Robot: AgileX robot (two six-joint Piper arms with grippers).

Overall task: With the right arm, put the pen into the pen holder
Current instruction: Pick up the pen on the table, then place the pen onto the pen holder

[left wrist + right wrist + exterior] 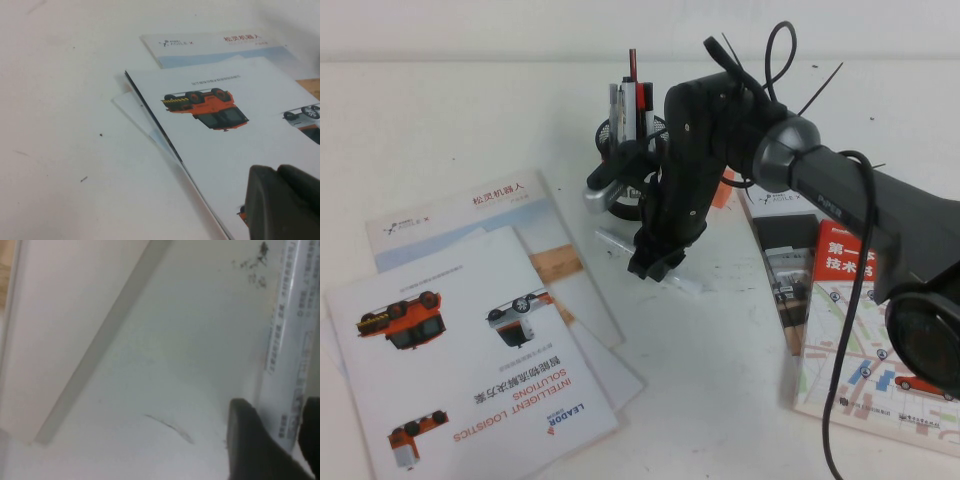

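Note:
The slim white translucent pen [612, 241] lies on the white table, its far part passing under my right gripper [651, 264]. In the right wrist view the pen [286, 355] runs between the two black fingertips [250, 445], which press close on both sides of it at table level. The black wire-mesh pen holder [607, 131] stands just behind the right arm, partly hidden by it, with several red, black and grey pens sticking up. My left gripper [280, 200] hovers shut and empty over a brochure and does not show in the high view.
Overlapping brochures [470, 350] with orange vehicle pictures cover the table's left front. Booklets and a map sheet [850, 340] lie under the right arm on the right. Loose black cables [840, 330] hang from that arm. Bare table [710, 380] lies between the papers.

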